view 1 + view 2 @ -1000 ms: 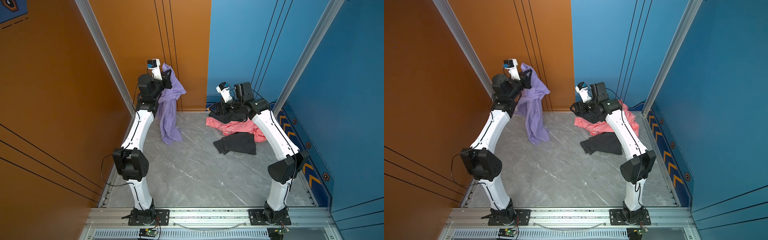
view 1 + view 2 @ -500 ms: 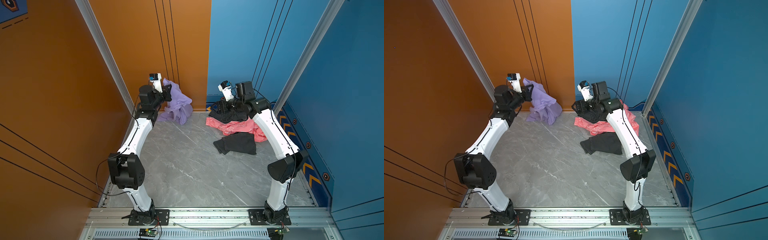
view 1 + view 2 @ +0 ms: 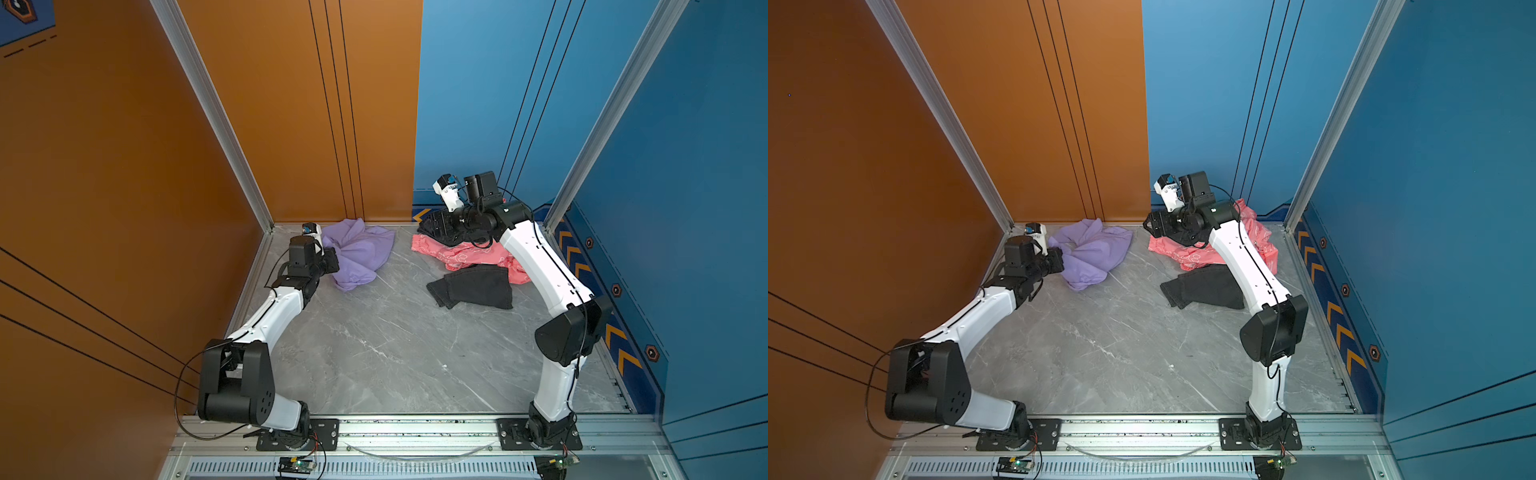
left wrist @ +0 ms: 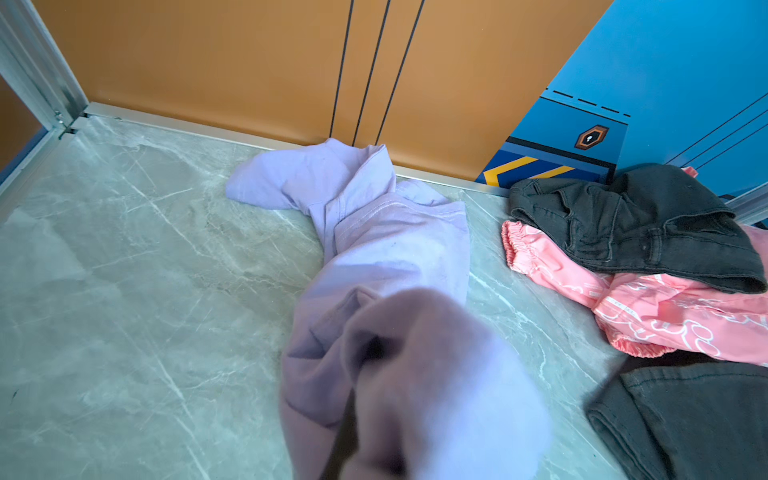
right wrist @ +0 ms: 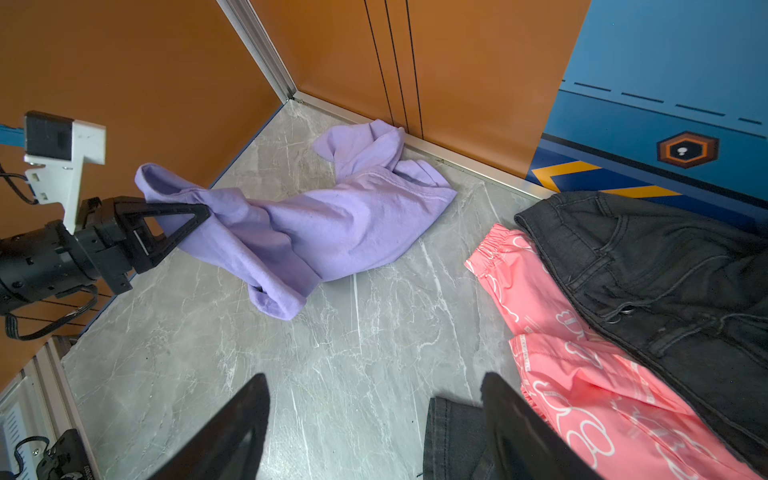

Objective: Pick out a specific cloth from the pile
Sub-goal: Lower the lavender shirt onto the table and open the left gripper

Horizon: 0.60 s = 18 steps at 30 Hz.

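The left gripper (image 5: 198,217) was clamped tight on a bunched end of the lilac cloth (image 3: 362,254), the rest slumped on the marble floor (image 3: 374,353) by the orange wall (image 3: 291,124), apart from the pile (image 3: 469,255); the right gripper (image 5: 374,384) hung above the pile, jaws wide, holding nothing

Left claw (image 5: 203,214) pinched shut, arm low and outstretched; right claw (image 5: 374,409) spread wide, arm reaching forward.
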Each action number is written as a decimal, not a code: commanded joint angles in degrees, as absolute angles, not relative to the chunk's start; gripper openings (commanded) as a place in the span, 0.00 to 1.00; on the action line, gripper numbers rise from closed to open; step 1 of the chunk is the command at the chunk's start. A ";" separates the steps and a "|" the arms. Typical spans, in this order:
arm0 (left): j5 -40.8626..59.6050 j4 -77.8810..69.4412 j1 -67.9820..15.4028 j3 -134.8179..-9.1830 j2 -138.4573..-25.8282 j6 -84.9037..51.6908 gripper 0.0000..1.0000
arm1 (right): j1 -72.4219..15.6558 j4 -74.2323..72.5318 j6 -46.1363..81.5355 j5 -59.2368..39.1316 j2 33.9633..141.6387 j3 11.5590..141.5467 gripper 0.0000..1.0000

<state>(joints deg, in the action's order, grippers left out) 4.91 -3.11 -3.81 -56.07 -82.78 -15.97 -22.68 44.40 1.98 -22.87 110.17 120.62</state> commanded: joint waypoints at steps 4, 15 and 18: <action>-0.21 5.01 -3.60 -51.97 -78.66 -18.18 0.00 | -23.82 44.65 3.22 -23.82 108.54 119.96 0.81; -3.02 10.24 0.74 -45.20 -67.59 -25.01 0.68 | -24.81 44.60 3.35 -22.29 108.09 119.93 0.81; -3.36 8.20 1.82 -47.10 -63.07 -23.33 0.95 | -24.87 44.54 3.17 -22.06 108.36 120.30 0.81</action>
